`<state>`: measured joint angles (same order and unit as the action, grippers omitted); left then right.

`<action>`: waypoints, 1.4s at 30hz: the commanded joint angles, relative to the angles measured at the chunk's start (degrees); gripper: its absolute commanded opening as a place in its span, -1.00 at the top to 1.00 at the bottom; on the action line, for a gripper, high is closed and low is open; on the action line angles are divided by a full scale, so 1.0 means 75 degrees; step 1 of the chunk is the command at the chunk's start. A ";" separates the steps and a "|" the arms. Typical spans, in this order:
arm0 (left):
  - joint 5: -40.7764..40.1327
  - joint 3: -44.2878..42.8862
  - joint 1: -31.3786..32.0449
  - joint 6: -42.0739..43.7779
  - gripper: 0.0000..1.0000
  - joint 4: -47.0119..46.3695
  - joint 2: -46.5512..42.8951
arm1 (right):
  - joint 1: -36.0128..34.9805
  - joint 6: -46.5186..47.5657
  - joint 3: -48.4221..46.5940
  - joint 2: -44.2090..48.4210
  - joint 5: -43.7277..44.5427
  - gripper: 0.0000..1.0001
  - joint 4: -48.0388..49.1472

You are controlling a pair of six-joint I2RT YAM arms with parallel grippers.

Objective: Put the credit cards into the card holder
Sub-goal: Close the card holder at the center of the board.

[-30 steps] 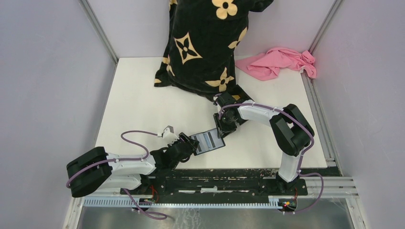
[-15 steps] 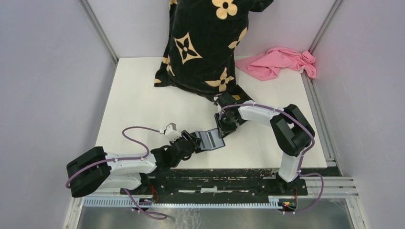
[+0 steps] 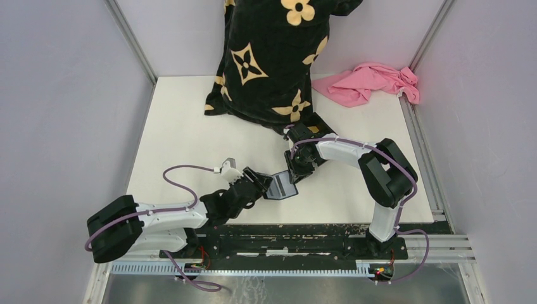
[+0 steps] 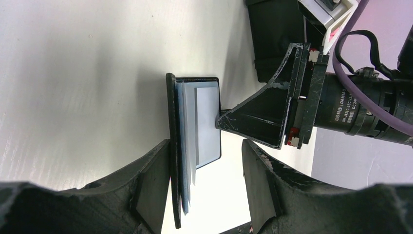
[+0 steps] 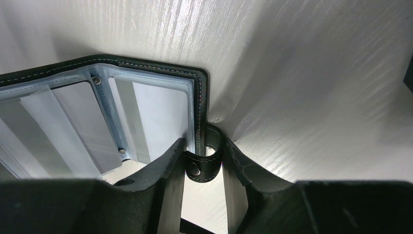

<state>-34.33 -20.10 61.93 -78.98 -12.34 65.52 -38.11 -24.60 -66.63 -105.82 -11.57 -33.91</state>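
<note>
Card holder (image 3: 278,187) | strap (image 5: 205,162) pinched by right fingers (image 5: 164,184) | standing between spread left fingers (image 4: 148,191)

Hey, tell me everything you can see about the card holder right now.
The card holder is a black, leather-looking folding case with stitched edges and clear plastic sleeves riveted inside. It lies half folded on the white table between the arms, one cover raised. The right gripper pinches its snap strap; the open left gripper straddles it, one finger against the raised cover.

Card holder (image 3: 278,187) on table (image 3: 183,139), pillow (image 3: 269,57) behind, cloth (image 3: 370,82) rear-R.
</note>
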 commanded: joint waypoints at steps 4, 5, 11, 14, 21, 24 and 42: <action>-0.0047 -0.0606 -0.0019 0.0554 -0.22 -0.0445 0.0129 | -0.0066 -0.0010 0.0174 0.0183 -0.0011 0.25 0.0009; -0.0019 -0.0668 -0.0018 0.0593 -0.22 -0.0450 0.0180 | -0.0064 -0.0002 0.0168 0.0228 0.0044 0.24 -0.0025; 0.0124 -0.0942 -0.0024 0.0743 -0.22 -0.0585 0.0505 | -0.0067 0.0131 -0.0006 0.0461 0.0519 0.09 -0.0327; 0.0147 -0.1027 -0.0015 0.0766 -0.22 -0.0651 0.0662 | -0.0064 0.0165 -0.0081 0.0524 0.0740 0.05 -0.0420; 0.0413 -0.1147 -0.0019 0.0781 -0.22 -0.0759 0.0934 | -0.0073 0.0198 -0.0177 0.0626 0.1123 0.06 -0.0561; 0.0428 -0.1189 -0.0019 0.0792 -0.22 -0.0786 0.0995 | -0.0064 0.0202 -0.0208 0.0672 0.1237 0.07 -0.0565; 0.0709 -0.1563 -0.0025 0.1001 -0.22 -0.0868 0.1486 | -0.0064 0.0172 -0.0191 0.0997 0.1686 0.20 -0.0504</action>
<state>-29.45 -29.04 61.93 -74.61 -16.45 75.66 -38.41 -23.70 -66.52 -101.36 -0.82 -38.24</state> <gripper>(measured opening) 0.614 0.412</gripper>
